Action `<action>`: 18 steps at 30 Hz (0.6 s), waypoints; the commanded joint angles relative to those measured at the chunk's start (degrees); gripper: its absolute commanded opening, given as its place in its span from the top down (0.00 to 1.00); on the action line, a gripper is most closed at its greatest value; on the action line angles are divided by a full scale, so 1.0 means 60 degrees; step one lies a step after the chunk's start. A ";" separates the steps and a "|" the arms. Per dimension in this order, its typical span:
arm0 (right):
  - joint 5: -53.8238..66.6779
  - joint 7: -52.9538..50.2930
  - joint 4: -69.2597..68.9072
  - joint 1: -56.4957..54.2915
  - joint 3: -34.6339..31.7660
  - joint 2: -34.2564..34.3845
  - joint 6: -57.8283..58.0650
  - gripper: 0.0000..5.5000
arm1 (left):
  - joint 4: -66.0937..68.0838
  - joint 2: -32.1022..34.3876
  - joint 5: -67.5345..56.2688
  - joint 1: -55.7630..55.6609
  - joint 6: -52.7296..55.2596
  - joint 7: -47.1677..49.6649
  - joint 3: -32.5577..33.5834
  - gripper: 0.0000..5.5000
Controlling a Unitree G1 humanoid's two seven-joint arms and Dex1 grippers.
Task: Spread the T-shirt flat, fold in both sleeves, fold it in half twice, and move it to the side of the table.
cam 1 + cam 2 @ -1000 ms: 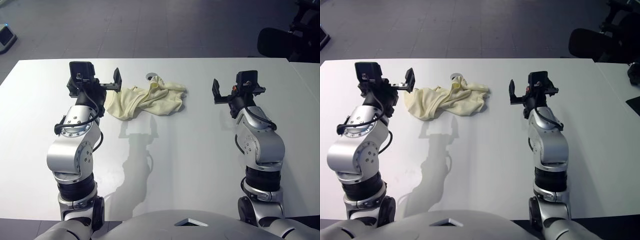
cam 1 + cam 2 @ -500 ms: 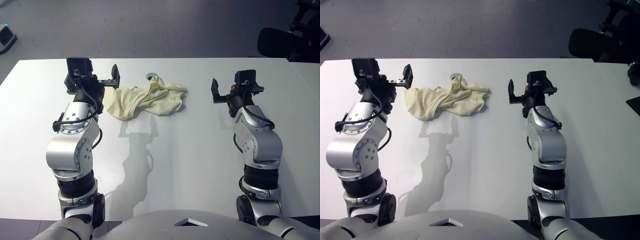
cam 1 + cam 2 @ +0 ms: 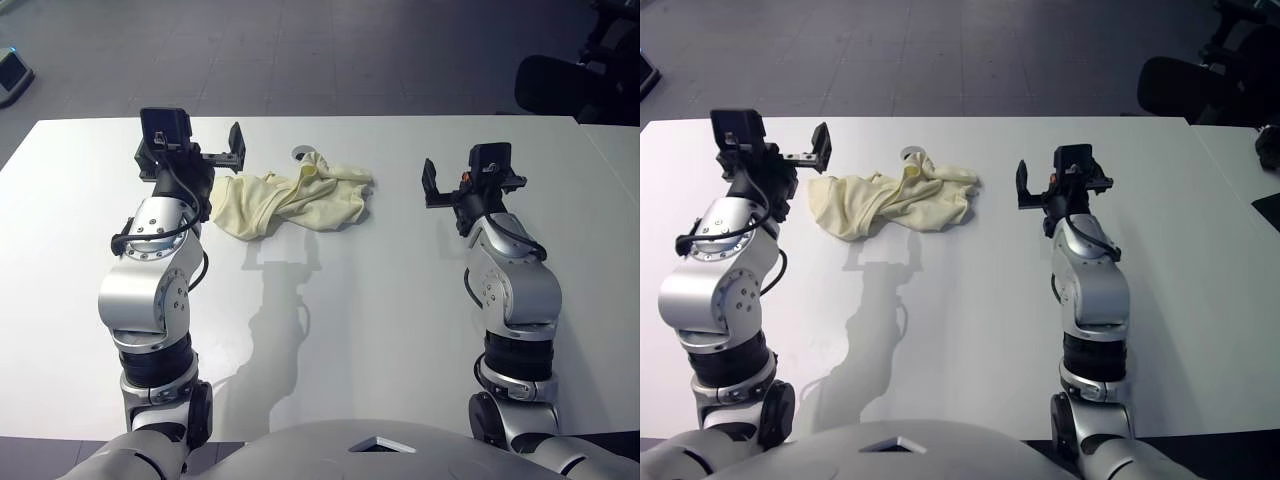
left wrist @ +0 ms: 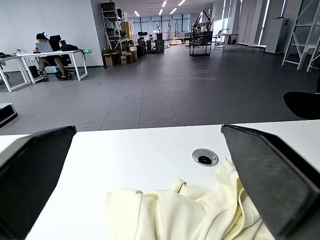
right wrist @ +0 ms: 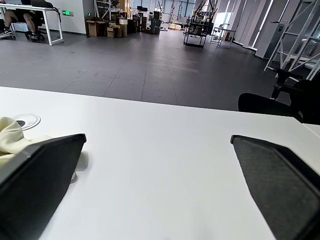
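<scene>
T-shirt, left eye view: pale yellow, bunched in a crumpled heap on the white table, close to the far edge and a bit left of its middle, one twisted fold sticking up next to a round cable grommet. No flat panel, sleeves can't be told apart, neckline can't be made out. My read: nothing of the task is done. Spreading, both sleeve folds, two half folds and the move to the side are all left. Left gripper hovers just beside the heap's left end, fingers wide apart, holding nothing. Right gripper is well apart from the cloth, toward the right edge, also spread and empty. Right eye view: same layout. The heap has soft rolled wrinkles, thicker at the left end, and casts a shadow toward the near edge; can't tell if the left gripper touches the fabric. Left wrist view: dark fingers stand far apart with the cloth between and ahead of them, not pinched. Ridged folds, a thin hem or seam line, the grommet just past it near the far edge. Right wrist view: fingers parted over bare table, and a small yellow bit of the shirt peeks in next to the grommet. Fabric looks thin and limp, and I'd expect it to drag and bunch unless it is lifted by an edge.
</scene>
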 commanded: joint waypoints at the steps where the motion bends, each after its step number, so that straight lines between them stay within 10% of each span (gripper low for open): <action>1: -0.0062 0.0029 -0.0063 -0.0017 0.0001 -0.0005 0.0058 0.02 | -0.0096 -0.0047 0.0103 0.0033 0.0102 -0.0021 0.0029 0.02; 13: -0.0127 -0.0068 -0.0072 0.0021 0.0016 0.0180 0.0062 0.02 | 0.0728 0.0323 0.0424 -0.0106 -0.0403 -0.0340 -0.0087 0.02; 18: -0.0177 -0.0150 0.0101 -0.0095 -0.0034 0.0266 -0.0109 0.02 | 0.5715 0.1768 0.1881 -0.1851 -0.3421 -0.2094 -0.1788 0.02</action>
